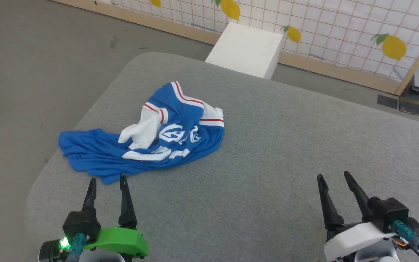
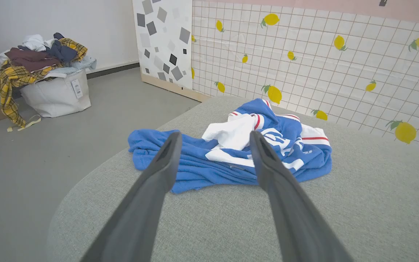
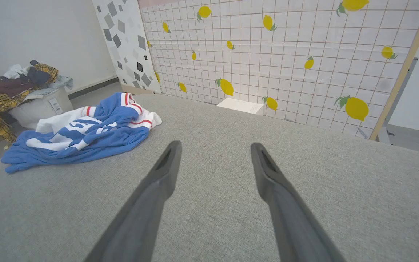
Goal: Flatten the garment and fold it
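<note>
Here, the shirt lies crumpled at ten o'clock on the grey pad, close to its left edge, with a white sleeve bunched over the lettering. The left gripper, fingers spread, hovers at seven o'clock just short of the near hem. The right gripper, likewise spread and empty, sits well apart at five o'clock. Flattening appears not yet begun; the next move likely calls for pinching a hem edge and drawing the cloth open.
</note>
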You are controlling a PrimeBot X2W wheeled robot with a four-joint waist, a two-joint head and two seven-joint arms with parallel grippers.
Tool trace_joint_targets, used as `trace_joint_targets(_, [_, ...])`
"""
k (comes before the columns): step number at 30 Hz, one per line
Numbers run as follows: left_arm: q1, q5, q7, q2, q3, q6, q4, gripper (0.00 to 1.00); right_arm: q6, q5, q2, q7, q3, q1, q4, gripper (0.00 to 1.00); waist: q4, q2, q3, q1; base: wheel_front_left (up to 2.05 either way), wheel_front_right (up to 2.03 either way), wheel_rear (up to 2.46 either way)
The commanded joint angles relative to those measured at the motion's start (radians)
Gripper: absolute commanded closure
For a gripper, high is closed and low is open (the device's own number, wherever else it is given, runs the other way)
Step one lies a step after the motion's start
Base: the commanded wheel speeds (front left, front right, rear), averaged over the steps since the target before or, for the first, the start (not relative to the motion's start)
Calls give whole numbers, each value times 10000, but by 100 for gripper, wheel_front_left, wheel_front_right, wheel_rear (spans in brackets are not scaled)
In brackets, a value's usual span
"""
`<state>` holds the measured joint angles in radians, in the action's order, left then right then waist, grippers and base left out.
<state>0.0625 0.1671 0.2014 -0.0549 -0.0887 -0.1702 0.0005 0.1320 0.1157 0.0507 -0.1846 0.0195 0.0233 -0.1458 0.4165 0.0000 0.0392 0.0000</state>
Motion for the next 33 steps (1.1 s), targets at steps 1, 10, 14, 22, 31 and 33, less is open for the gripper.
trace_joint_targets(1, [204, 96, 117, 38, -35, -111, 19, 0, -11, 54, -4, -96, 11, 168, -45, 0, 96, 0, -8, 0, 0, 0, 0])
trace_joint_targets(10, [315, 176, 304, 42, -73, -190, 98, 0, -12, 175, -4, -230, 67, 260, -142, 0, 453, 0, -50, 0, 0, 0, 0])
trace_joint_targets(14, [350, 258, 385, 43, -117, -241, 138, 0, -12, 194, -5, -292, 92, 266, -209, 0, 604, 0, -38, 0, 0, 0, 0])
trace_joint_targets(22, [404, 320, 549, 46, -179, -382, 213, 0, -13, 262, -5, -446, 74, 325, -288, 0, 913, 0, -31, 0, 0, 0, 0])
trace_joint_targets(31, [425, 329, 603, 47, -145, -455, 252, 0, -13, 151, -5, -479, 64, 258, -201, 0, 998, 0, 17, 0, 0, 0, 0])
trace_joint_targets(33, [426, 290, 603, 47, -146, -441, 273, 0, -13, 103, -5, -472, 47, 254, -182, 0, 999, 0, 13, 0, 0, 0, 0])
